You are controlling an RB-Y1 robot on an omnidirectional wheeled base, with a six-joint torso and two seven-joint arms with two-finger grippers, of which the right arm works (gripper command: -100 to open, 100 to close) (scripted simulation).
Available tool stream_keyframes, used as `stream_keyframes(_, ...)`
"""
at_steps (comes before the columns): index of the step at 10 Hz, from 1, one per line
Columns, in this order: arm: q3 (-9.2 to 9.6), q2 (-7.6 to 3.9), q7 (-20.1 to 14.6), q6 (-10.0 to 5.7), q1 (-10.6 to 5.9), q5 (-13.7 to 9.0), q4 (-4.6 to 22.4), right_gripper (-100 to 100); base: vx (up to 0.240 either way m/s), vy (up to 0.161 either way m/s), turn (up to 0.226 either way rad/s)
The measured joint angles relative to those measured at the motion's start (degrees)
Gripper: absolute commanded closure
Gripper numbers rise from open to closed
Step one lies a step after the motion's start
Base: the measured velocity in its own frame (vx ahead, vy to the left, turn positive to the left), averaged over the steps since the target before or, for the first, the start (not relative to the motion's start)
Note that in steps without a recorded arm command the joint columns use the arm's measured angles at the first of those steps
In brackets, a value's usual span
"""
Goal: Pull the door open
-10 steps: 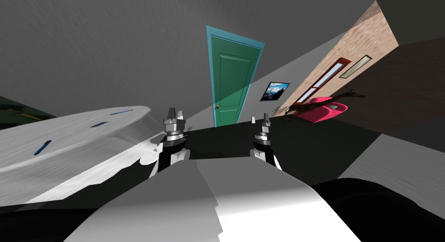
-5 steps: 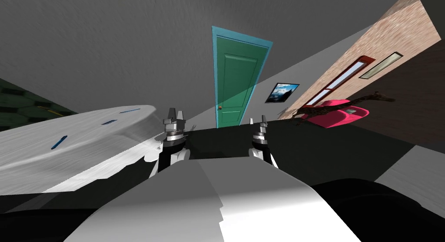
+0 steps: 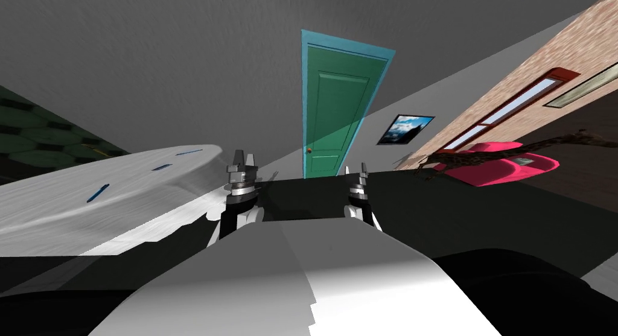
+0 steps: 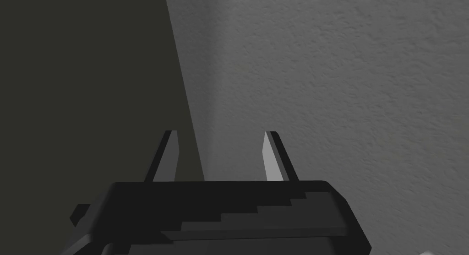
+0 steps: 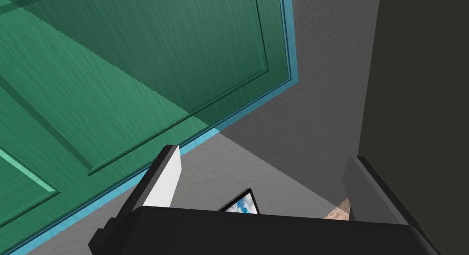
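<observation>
The door (image 3: 335,109) is green, set in a blue frame (image 3: 380,91) in the grey wall (image 3: 181,67) ahead of me, well apart from both grippers. It looks flush in the frame. Its small knob (image 3: 308,150) sits low on the door's left edge.

Both arms are held up in front of my chest. The left gripper (image 3: 242,163) has its fingers (image 4: 271,156) parted with nothing between them. The right gripper (image 3: 361,169) is spread wide too and holds nothing. Its wrist camera looks past its fingers (image 5: 165,179) at the door panels and the blue frame edge.

On my left a white cabinet (image 3: 121,193) with three blue handles (image 3: 98,192) juts toward the middle, and its near corner comes close to the left gripper. It lies left of the line to the door. To the right of the door a picture (image 3: 405,128) of sky hangs on the grey wall. Further right a pink armchair (image 3: 507,163) stands against a brick wall (image 3: 543,55), with a brown spotted figure (image 3: 458,159) just in front of it. I cannot tell what the figure is. A long window (image 3: 513,104) with a red frame is set in the brick.

The floor (image 3: 434,206) between me and the door is very dark. A green hexagon pattern (image 3: 36,139) shows at the far left.
</observation>
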Motion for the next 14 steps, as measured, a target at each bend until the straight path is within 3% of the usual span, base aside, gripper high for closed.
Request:
stream_keyframes(3,0.35,0.08,-2.5,-1.14,-0.93,-1.5,3.71,-100,0.101,-0.012,0.132)
stream_keyframes(8,-0.37,-0.81,-7.83,-3.22,-4.27,-4.89,12.23,-100,0.104,-0.012,0.146)
stream_keyframes(14,-0.45,-0.82,-14.03,-5.36,-7.41,-8.83,21.1,-100,0.093,-0.025,0.154)
